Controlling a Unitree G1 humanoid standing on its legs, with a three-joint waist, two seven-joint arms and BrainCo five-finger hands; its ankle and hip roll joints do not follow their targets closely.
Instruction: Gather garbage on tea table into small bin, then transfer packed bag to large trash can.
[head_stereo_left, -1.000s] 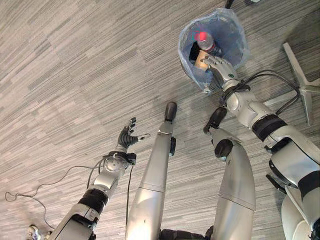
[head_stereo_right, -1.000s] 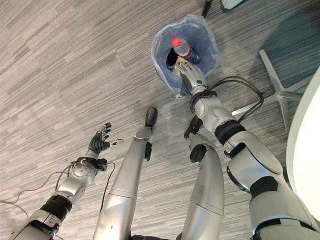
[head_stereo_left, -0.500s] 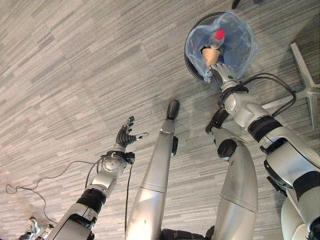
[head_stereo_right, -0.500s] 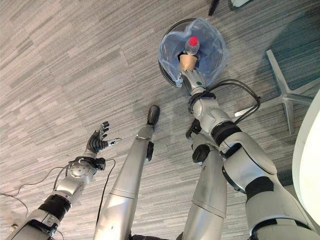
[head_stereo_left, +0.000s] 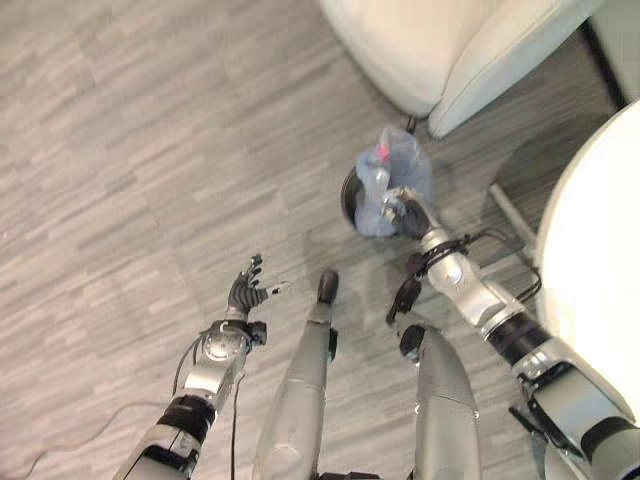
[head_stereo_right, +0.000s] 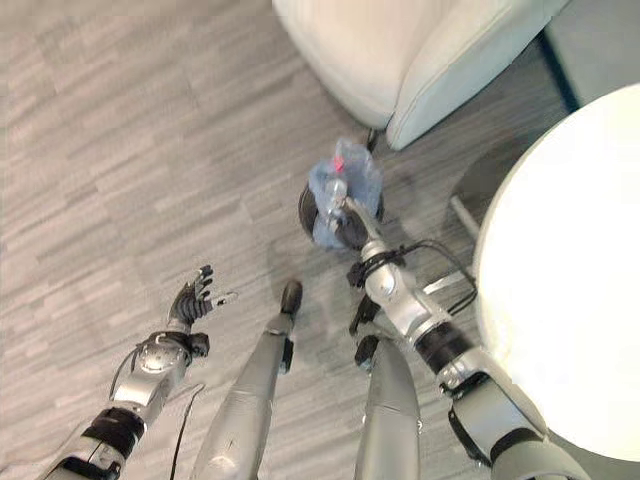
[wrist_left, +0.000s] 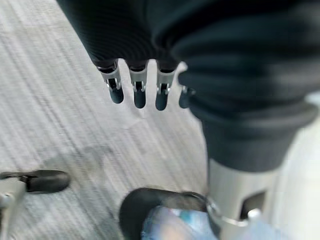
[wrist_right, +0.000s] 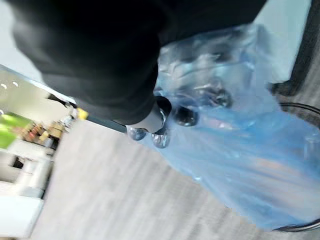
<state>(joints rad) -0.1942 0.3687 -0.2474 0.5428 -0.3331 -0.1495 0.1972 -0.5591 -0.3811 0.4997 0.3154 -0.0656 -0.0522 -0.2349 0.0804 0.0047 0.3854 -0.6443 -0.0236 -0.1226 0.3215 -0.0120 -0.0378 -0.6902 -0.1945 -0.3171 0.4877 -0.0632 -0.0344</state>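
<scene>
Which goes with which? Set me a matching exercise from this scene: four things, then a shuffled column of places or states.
1. left hand
2. right hand
3. blue bag
4. white table

a. fingers curled into the bag
b. beside the robot's right arm
c. open above the floor
d. red cap showing inside

Pairs: 1-c, 2-a, 3-d, 4-b.
</scene>
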